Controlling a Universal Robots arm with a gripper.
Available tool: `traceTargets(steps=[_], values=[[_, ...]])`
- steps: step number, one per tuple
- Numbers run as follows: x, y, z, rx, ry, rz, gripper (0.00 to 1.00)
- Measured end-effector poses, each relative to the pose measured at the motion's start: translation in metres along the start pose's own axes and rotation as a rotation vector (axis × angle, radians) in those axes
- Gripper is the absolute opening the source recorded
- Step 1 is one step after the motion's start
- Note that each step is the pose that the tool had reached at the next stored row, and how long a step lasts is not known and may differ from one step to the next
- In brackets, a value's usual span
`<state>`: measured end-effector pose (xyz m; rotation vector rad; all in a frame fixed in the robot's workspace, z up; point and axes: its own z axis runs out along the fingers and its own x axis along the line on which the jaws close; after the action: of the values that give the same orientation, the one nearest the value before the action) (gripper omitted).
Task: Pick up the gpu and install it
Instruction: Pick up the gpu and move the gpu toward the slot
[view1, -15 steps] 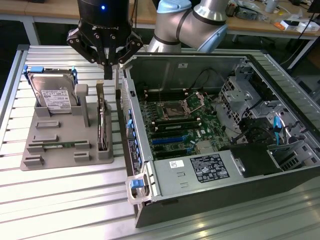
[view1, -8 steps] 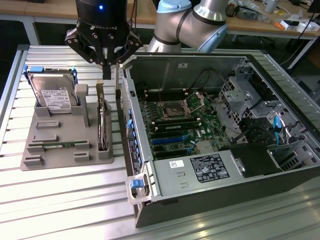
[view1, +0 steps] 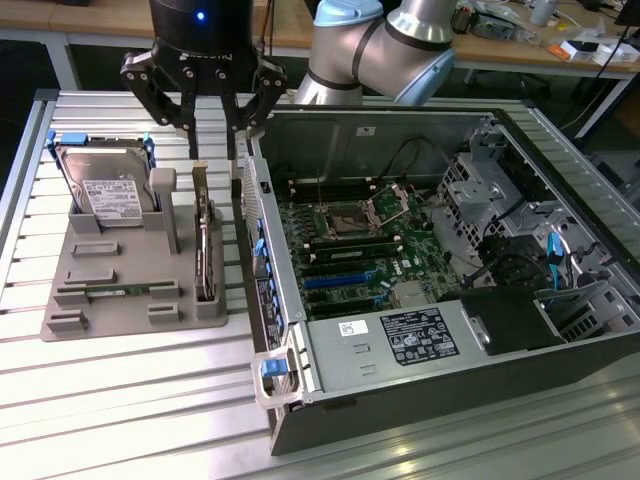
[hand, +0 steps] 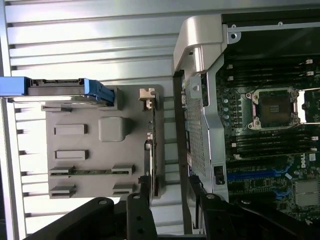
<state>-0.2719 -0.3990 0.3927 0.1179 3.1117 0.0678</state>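
The gripper (view1: 215, 152) hangs, fingers spread, above the gpu (view1: 207, 255), a thin dark card on edge in a gray holder (view1: 120, 300); the exterior view shows it nearly end-on.

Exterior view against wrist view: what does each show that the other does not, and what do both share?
The exterior view adds the robot arm, the labelled power supply and the hard drive label. The wrist view adds the top edge of the gpu from straight above. Both share the open gripper over the gpu, the gray holder and the motherboard.
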Motion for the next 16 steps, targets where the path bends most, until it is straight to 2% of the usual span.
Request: traceTargets(steps=[5, 16], values=[[0.005, -0.0009, 0.0107, 0.0001, 0.0001, 0.000, 0.42], [0.006, -0.0029, 0.0214, 0.0001, 0.0001, 0.000, 0.42]])
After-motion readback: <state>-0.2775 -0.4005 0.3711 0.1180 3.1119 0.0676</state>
